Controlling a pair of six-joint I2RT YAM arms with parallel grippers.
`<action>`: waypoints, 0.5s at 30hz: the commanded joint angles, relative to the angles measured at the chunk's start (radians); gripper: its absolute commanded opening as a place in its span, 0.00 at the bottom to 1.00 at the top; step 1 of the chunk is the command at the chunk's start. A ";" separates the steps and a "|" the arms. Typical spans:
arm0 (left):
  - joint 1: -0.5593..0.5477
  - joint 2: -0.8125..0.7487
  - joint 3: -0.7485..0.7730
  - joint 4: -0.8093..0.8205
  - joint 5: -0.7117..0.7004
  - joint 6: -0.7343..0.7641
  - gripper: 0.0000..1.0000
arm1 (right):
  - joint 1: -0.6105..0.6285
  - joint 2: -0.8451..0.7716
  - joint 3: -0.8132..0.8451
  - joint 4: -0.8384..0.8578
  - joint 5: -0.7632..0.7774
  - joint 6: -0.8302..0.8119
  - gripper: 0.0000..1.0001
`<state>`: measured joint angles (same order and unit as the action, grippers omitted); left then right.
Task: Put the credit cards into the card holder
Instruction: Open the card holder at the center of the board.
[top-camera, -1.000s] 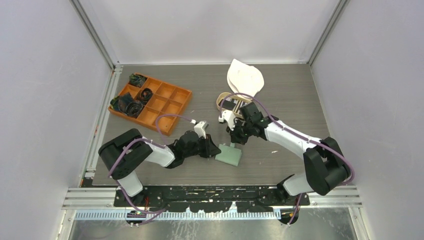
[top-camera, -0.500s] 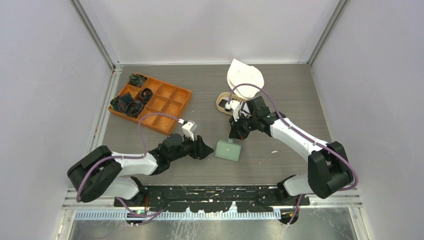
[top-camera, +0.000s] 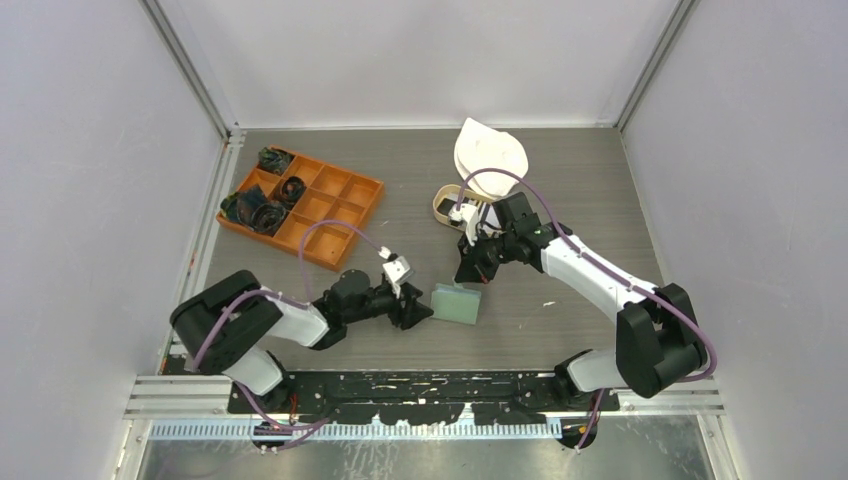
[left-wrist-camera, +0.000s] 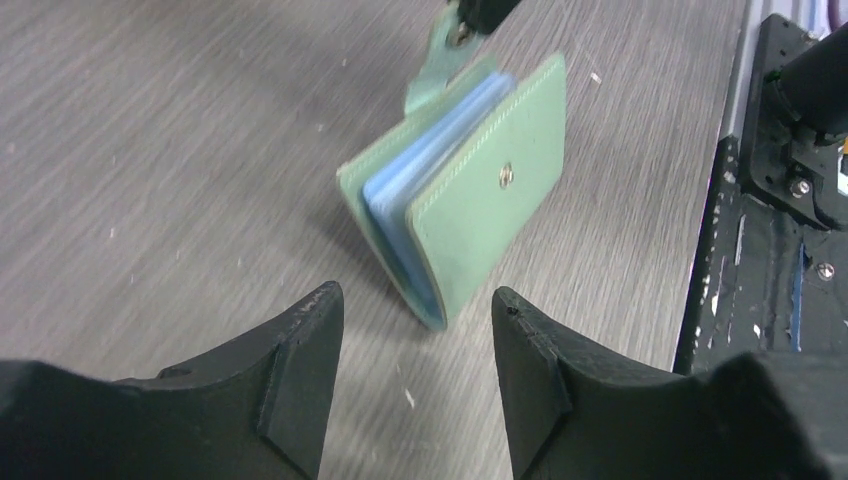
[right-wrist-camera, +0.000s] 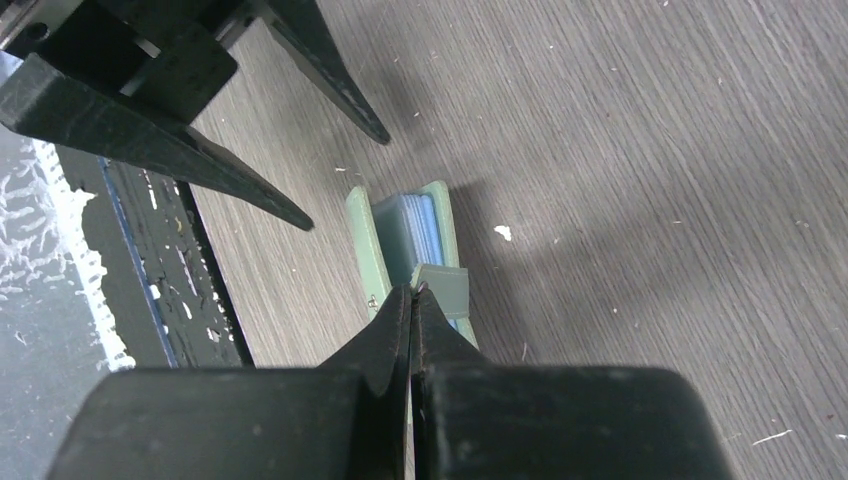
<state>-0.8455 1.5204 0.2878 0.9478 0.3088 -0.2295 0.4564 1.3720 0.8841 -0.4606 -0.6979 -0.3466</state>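
Item: card holder (top-camera: 456, 302), sage green, being held by its strap between two arms.

The small squarish folding wallet is held up by its strap over the front middle of the counter (top-camera: 560, 180), its stitched green covers parting slightly and showing a stack of pale blue-grey inner pockets. A metal snap stud (left-wrist-camera: 507, 176) is showing on the upper cover. The right pincer (top-camera: 470, 275) is reaching down from behind, its tips pressing together on the narrow green strap (right-wrist-camera: 440, 288) and drawing it up off the wallet. The left pincer (top-camera: 418, 305) is lying low just beside the wallet's folded edge, fingers spread apart and gripping nothing, not touching it. An orange compartment box (top-camera: 320, 205) is standing well apart at the back left.
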 joint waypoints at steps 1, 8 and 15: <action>0.000 0.092 0.059 0.234 0.077 0.062 0.56 | 0.000 -0.034 0.047 -0.008 -0.044 -0.023 0.01; 0.001 0.231 0.060 0.482 0.203 -0.042 0.30 | -0.005 -0.051 0.047 0.013 -0.012 -0.006 0.01; -0.046 0.208 0.006 0.482 0.283 -0.052 0.29 | -0.021 -0.100 0.031 0.101 0.102 0.075 0.01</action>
<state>-0.8646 1.7565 0.3214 1.3163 0.5156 -0.2790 0.4469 1.3365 0.8906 -0.4564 -0.6495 -0.3237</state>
